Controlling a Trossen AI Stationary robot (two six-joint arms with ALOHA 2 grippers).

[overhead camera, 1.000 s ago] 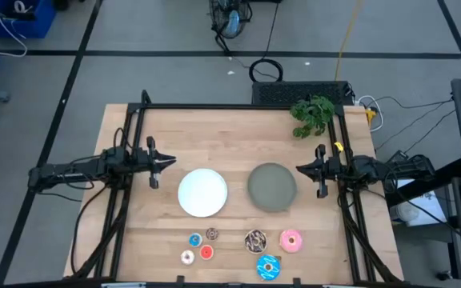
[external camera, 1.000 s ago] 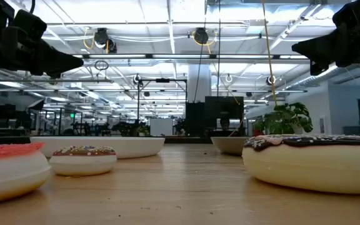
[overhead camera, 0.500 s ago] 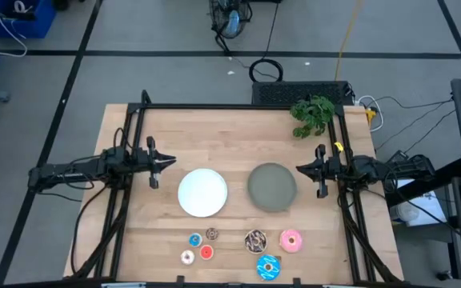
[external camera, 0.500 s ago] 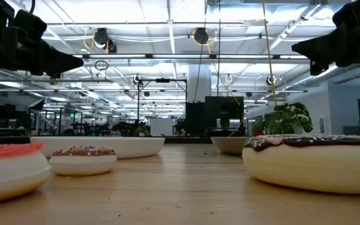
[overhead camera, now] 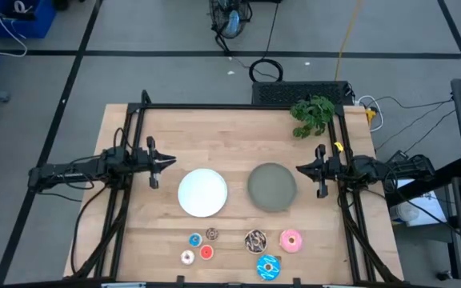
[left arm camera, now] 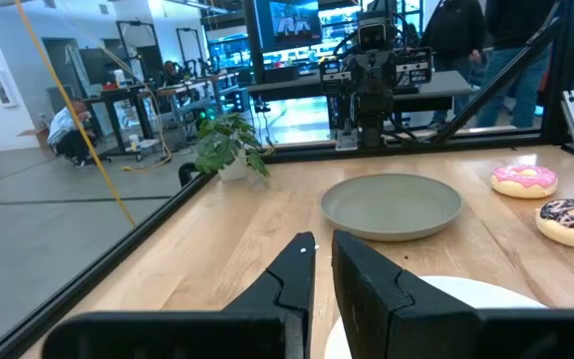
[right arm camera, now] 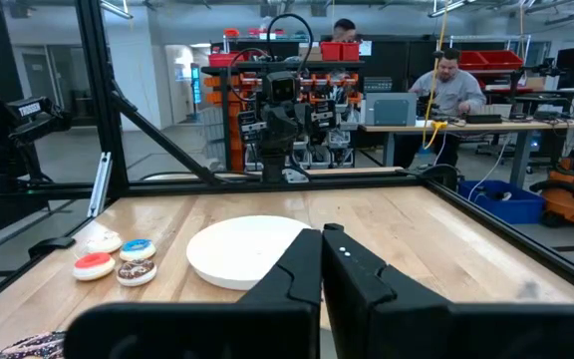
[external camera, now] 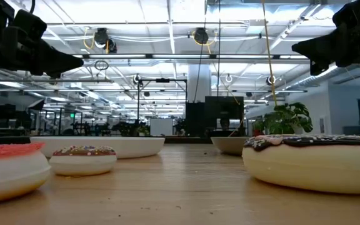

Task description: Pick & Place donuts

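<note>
- Donuts, seven, in a loose row along the table's near edge, none lifted: tiny white donut [overhead camera: 187, 257], tiny red donut [overhead camera: 206, 253], tiny blue donut [overhead camera: 194, 239], tiny brown donut [overhead camera: 212, 234]; larger blue sprinkled donut [overhead camera: 267, 267], brown sprinkled donut [overhead camera: 255, 239], pink donut [overhead camera: 290, 241].
- Plates, two, mid-table, nothing on them: white plate [overhead camera: 202, 192] to the left, grey plate [overhead camera: 272, 187] to the right.
- Step in hand, by my reckoning: none begun; both arms parked, first pick not yet made.
- Next move, as I judge it: one arm swings toward the near edge, spreads its fingers and descends over a donut.
- Left gripper [overhead camera: 170, 162]: beside the white plate, raised, fingers a slit apart, holding nothing.
- Right gripper [overhead camera: 300, 169]: beside the grey plate, raised, clenched, holding nothing.
- Potted plant [overhead camera: 312, 115]: far right corner, clear of the work.
</note>
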